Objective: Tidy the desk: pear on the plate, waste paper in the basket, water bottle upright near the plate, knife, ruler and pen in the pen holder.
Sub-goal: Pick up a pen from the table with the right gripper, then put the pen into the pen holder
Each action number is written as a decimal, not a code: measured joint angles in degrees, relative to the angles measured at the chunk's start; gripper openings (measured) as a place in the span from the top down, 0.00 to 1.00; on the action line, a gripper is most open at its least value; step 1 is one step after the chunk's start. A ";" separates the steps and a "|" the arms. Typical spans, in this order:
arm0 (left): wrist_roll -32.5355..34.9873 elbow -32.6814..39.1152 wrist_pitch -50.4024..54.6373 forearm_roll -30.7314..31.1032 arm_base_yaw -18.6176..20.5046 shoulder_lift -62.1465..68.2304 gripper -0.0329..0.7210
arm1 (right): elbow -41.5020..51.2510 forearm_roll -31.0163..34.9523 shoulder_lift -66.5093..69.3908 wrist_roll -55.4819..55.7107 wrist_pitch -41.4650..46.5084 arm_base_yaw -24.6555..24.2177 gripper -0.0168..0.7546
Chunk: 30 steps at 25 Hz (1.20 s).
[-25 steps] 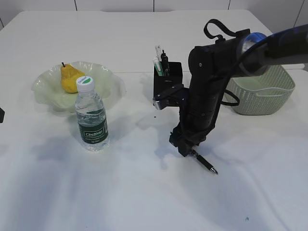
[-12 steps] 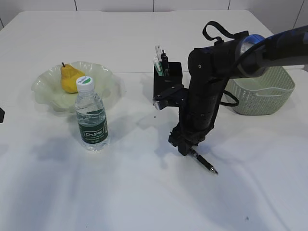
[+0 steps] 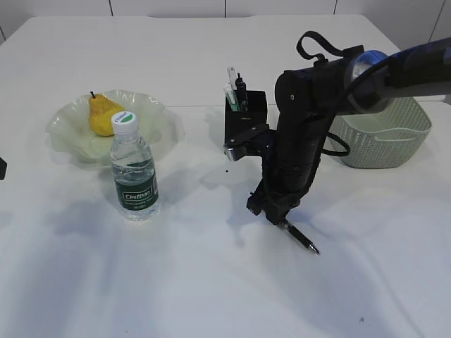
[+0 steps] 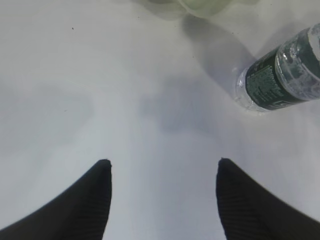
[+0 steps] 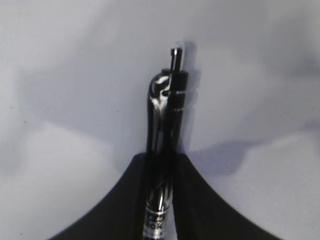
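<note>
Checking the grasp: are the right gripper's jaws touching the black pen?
Touching. The right wrist view shows the right gripper with both jaws pressed against the pen, no gap either side.

Matte black right arm (image 3: 303,134), looped black cable, blue joint band, ribbed black fingers (image 4: 85,200)

tiled wall (image 3: 169,6): white, far back | dark speck (image 3: 361,320): front right

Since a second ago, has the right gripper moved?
Barely. The right gripper sits just as low in front of the pen holder, and its fingers have closed on the black pen.
</note>
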 joint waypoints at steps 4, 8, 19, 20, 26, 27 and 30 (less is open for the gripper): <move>0.00 0.00 0.00 0.00 0.00 0.00 0.34 | 0.00 0.10 -1.22 0.00 0.13 0.00 0.83; 0.00 0.00 0.00 0.00 0.00 0.00 0.34 | 0.00 0.47 -5.77 0.00 -0.23 -0.31 0.83; 0.00 0.00 2.25 0.00 0.00 0.00 0.34 | -0.21 9.68 -14.15 -1.62 -10.19 -6.52 0.83; 0.00 0.00 2.49 0.00 0.00 0.00 0.34 | -0.29 10.37 -14.15 -2.32 -12.22 -6.61 0.83; 0.00 0.00 2.73 0.00 0.00 0.00 0.34 | -0.44 16.52 -14.15 -6.53 -25.37 -6.65 0.83; 0.00 0.00 2.83 0.00 0.00 0.00 0.34 | -0.44 16.92 -14.15 -6.94 -27.53 -6.65 0.83; 0.00 0.00 2.83 0.00 0.00 0.00 0.34 | -0.50 18.01 -13.41 -7.32 -33.34 -6.65 0.83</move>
